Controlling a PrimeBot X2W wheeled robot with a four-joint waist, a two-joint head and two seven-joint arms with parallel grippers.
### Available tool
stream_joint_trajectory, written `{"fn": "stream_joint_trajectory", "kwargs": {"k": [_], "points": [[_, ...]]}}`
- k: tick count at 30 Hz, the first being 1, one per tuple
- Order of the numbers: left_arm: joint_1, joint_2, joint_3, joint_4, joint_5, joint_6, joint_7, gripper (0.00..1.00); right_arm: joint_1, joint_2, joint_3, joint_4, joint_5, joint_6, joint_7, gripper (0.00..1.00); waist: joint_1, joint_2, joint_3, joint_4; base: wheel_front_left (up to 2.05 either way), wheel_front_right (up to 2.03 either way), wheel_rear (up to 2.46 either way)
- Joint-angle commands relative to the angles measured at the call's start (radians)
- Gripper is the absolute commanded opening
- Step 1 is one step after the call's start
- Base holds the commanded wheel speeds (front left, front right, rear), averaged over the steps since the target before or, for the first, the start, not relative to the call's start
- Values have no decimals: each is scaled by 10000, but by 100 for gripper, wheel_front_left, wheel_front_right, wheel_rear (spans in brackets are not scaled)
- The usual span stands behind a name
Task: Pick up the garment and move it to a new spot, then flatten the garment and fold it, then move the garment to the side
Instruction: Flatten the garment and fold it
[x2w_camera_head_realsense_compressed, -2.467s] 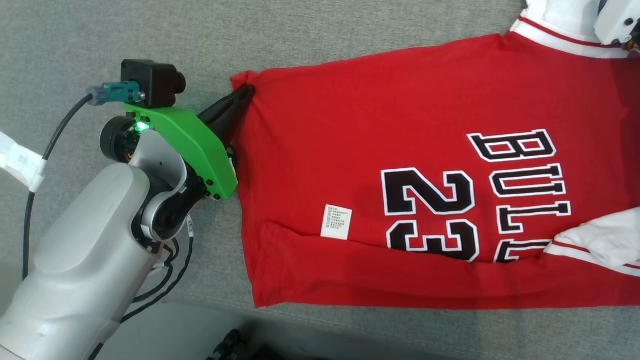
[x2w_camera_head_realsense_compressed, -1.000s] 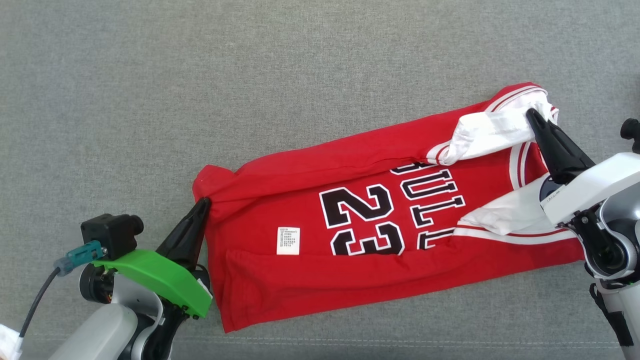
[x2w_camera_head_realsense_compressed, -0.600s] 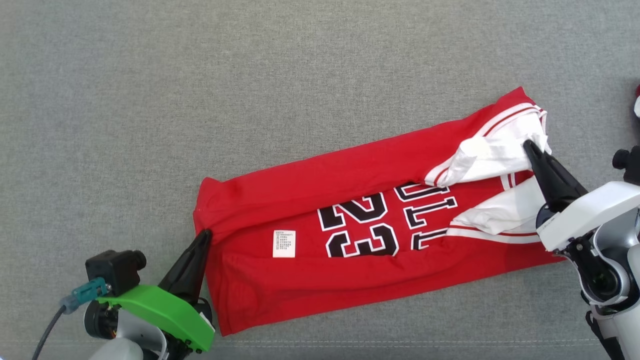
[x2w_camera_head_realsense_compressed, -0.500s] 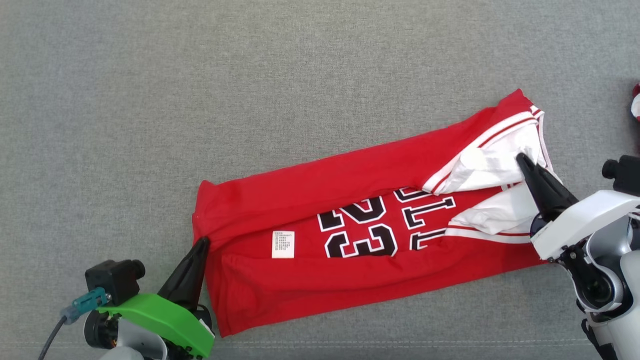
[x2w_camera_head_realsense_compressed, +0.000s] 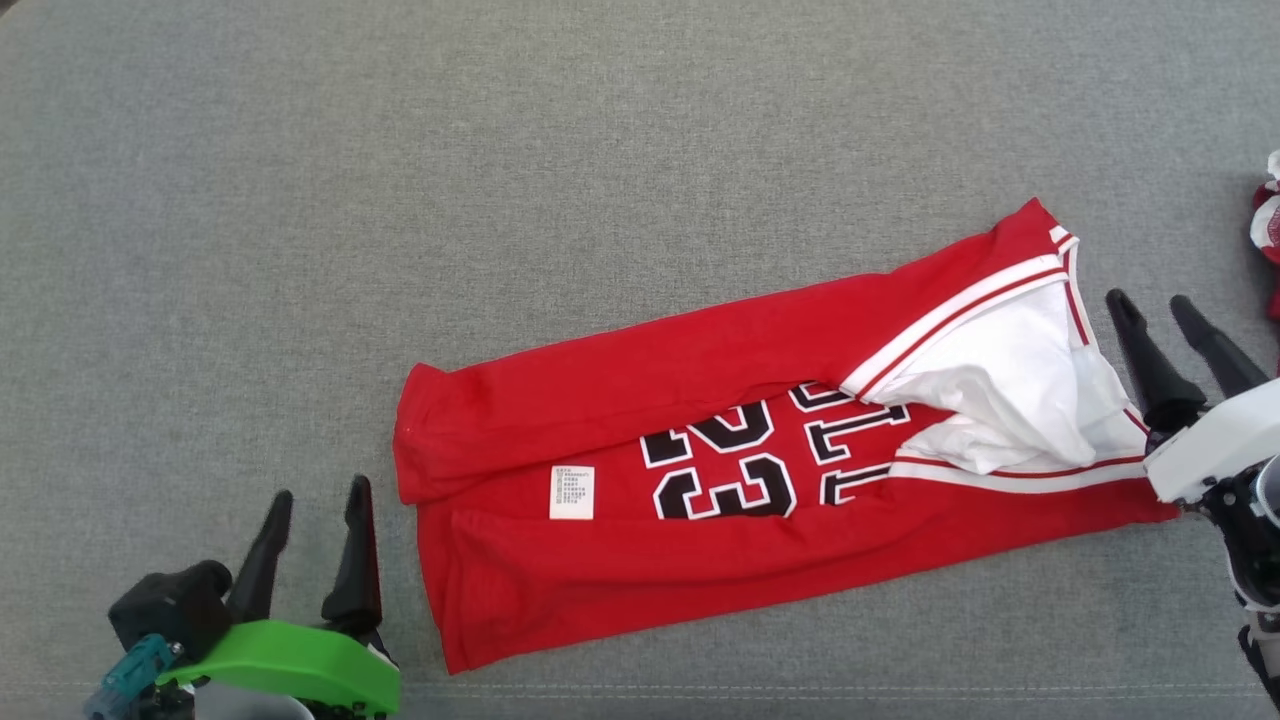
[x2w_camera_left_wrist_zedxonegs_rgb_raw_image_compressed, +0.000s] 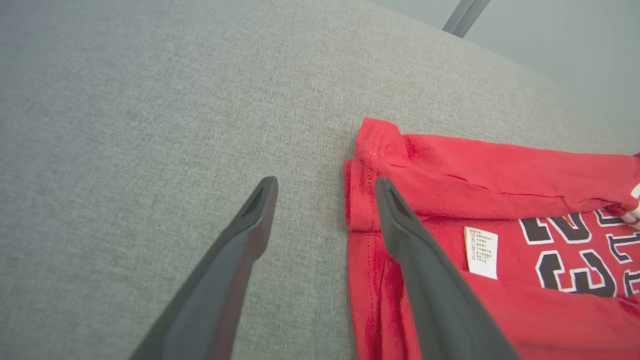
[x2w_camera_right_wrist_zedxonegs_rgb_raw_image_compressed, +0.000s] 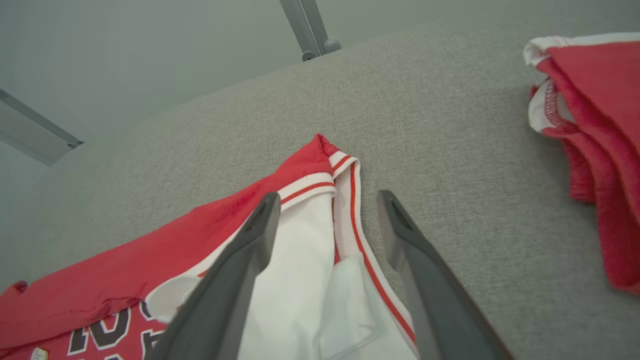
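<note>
The garment (x2w_camera_head_realsense_compressed: 700, 400) is a red jersey with black "23" lettering and white trim, folded into a long band on the grey surface. Its white collar end (x2w_camera_head_realsense_compressed: 1010, 370) points right and its hem end (x2w_camera_left_wrist_zedxonegs_rgb_raw_image_compressed: 370, 165) points left. My left gripper (x2w_camera_head_realsense_compressed: 320, 490) stands open just left of the hem, with nothing between its fingers. In the left wrist view the left gripper (x2w_camera_left_wrist_zedxonegs_rgb_raw_image_compressed: 326, 182) has one finger (x2w_camera_left_wrist_zedxonegs_rgb_raw_image_compressed: 415, 250) over the hem edge. My right gripper (x2w_camera_head_realsense_compressed: 1148, 300) is open beside the collar. In the right wrist view the right gripper (x2w_camera_right_wrist_zedxonegs_rgb_raw_image_compressed: 328, 196) straddles the garment's (x2w_camera_right_wrist_zedxonegs_rgb_raw_image_compressed: 240, 210) striped neckline corner without holding it.
Another red and white cloth (x2w_camera_head_realsense_compressed: 1268, 225) lies at the far right edge, also seen as a bundle of cloth (x2w_camera_right_wrist_zedxonegs_rgb_raw_image_compressed: 590, 115) in the right wrist view. The front seam of the grey surface (x2w_camera_head_realsense_compressed: 700, 688) runs just below the garment. Metal frame legs (x2w_camera_right_wrist_zedxonegs_rgb_raw_image_compressed: 307, 27) stand beyond the far edge.
Both grippers were shut on the garment's ends and have opened, letting go. The white collar flap lies loose but crumpled. The left gripper has drawn back from the hem.
</note>
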Motion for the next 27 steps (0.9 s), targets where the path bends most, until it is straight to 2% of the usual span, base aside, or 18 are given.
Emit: {"fn": "stream_joint_trajectory", "kwargs": {"k": [1,2,4,7,15,21,27], "points": [[135,-200,316,-164,375,240,-89,100,-297,-31,-154,31,-341,0,96,100,0,0,70,91,0,0,0],[135,-200,316,-164,375,240,-89,100,-297,-31,-154,31,-341,0,96,100,0,0,70,91,0,0,0],[96,-395,833,-392,1234,446,-135,100,-527,144,-222,204,-641,0,334,100,0,0,154,174,0,0,0],[286,-1059,1440,-603,2156,296,-125,100,-835,318,-105,573,-1126,0,620,100,0,0,319,318,0,0,0],[822,-2506,2487,-424,3692,-711,-131,100,-727,369,-87,1717,-2095,0,542,100,0,0,551,619,0,0,0],[1192,-3329,3298,-324,4524,-1412,-130,100,-332,392,82,2124,-1869,-3,700,100,0,0,514,618,0,0,0],[1327,-4000,3858,9,5156,-2077,-131,100,-9,422,672,2603,-1280,-9,1278,100,0,0,542,564,0,0,0]]}}
